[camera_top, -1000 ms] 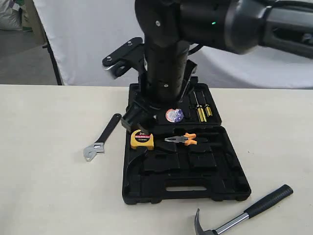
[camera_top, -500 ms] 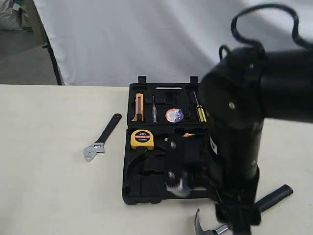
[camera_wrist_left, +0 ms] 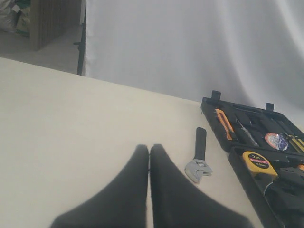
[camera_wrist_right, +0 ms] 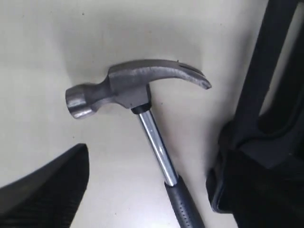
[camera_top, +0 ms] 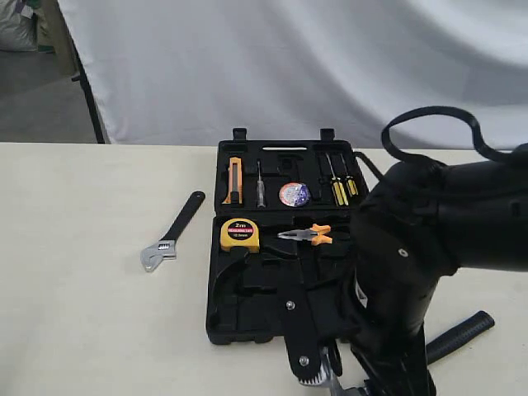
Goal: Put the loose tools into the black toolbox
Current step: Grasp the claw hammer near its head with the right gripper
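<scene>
- While the right gripper [camera_wrist_right: 154,154] was spread wide, the claw hammer [camera_wrist_right: 133,85] was seen between its fingers, untouched, by the table's [camera_top: 82,289] near edge.
- Left gripper [camera_wrist_left: 149,152] was pressed together.
- Adjustable wrench [camera_top: 169,235] was laid beside the black toolbox's [camera_top: 223,326] left edge.

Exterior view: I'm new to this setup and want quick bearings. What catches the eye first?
The right arm looms dark at the near right, before the open black toolbox in the middle of the table. Its wrist view shows the right gripper open above the claw hammer on the table; the adjustable wrench lies left of the toolbox.
</scene>
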Motion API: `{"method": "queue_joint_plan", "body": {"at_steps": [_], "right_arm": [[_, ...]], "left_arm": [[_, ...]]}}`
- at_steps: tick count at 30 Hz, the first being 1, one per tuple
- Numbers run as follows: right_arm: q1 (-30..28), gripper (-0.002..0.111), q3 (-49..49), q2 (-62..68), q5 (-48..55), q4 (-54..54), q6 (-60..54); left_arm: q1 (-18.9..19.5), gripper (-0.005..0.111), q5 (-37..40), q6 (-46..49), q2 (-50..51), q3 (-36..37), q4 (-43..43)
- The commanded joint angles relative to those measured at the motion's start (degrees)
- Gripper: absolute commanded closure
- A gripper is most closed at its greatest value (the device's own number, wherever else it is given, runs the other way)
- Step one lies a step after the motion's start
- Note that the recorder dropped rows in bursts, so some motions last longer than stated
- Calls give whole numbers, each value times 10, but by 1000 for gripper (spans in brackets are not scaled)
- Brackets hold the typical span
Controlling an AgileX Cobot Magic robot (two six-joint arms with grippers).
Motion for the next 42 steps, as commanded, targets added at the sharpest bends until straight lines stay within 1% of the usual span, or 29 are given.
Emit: {"method": "queue_joint_plan", "body": {"at_steps": [1,11,17,30,42], "right_arm": [[-3,35,2,30,-6,4,-22],[-3,35,2,96,-7,3,-26],[-3,35,2,114,-25,12,-26],[-2,35,2,114,-73,133,-42],[-2,35,2,114,-144,311,-54]], "left_arm": [[15,106,-4,-3,-2,-2,3],[15,106,-4,-3,-2,-2,3],[15,106,-4,-3,-2,-2,3],[15,106,-4,-3,-2,-2,3],[15,106,-4,-3,-2,-2,3]]}}
